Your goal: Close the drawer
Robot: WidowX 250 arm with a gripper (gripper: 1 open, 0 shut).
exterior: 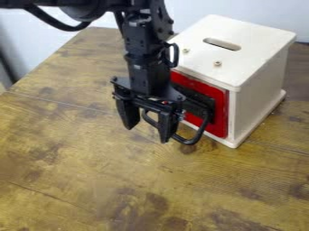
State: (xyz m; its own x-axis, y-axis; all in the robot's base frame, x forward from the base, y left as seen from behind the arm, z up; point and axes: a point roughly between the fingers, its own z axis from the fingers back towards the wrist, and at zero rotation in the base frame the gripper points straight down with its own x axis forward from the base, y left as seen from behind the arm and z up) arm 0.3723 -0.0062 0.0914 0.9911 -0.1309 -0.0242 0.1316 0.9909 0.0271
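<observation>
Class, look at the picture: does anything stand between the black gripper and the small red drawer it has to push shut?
Nothing visible does. The black gripper hangs open right in front of the small red drawer, beside its black wire loop handle.

Glossy red drawer (197, 102), black gripper (144, 121), pale cabinet (245, 63), mottled brown table (85, 180).
</observation>
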